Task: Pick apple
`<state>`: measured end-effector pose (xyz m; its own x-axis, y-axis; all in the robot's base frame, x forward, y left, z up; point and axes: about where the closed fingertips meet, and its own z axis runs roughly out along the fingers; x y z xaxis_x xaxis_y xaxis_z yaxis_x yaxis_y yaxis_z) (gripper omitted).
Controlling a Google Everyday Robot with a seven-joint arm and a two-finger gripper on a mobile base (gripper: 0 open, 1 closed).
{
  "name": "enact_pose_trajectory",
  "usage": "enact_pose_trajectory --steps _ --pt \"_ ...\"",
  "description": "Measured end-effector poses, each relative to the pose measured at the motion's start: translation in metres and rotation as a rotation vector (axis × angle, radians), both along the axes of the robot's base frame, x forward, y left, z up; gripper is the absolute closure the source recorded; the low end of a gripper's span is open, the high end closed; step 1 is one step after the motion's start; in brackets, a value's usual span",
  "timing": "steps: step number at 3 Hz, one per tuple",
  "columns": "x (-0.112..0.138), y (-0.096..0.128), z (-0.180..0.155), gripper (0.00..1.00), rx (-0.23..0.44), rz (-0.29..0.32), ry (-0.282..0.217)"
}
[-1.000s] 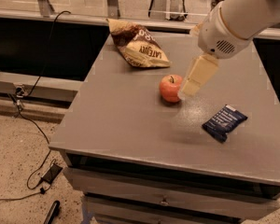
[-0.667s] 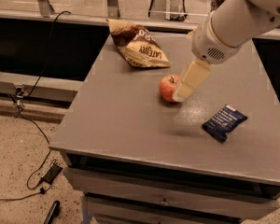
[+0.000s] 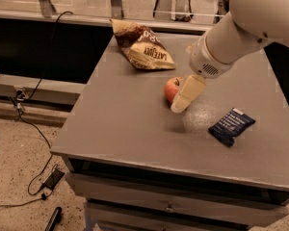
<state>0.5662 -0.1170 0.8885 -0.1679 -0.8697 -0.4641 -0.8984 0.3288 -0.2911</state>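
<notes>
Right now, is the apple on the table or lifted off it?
On the table: the apple rests on the grey table, with no gap showing under it. The gripper is down beside it, partly covering it.

White rounded arm (image 3: 245, 25), vented wrist (image 3: 208, 65), cream pincer (image 3: 179, 105) beside apple (image 3: 170, 87)

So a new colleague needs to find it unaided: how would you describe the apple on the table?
Look at the grey square table, near its middle. The small round red-orange apple sits there, partly behind the robot's cream gripper, between the crumpled brown chip bag and the flat dark blue packet. It is the only round, red thing.
</notes>
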Motion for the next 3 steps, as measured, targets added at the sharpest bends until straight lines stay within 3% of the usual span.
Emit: enact_pose_trajectory --steps 2,3 --pt "0.001 0.006 -0.031 0.0 -0.031 0.019 0.049" --pt "0.003 0.007 -0.042 0.18 -0.043 0.028 0.069"
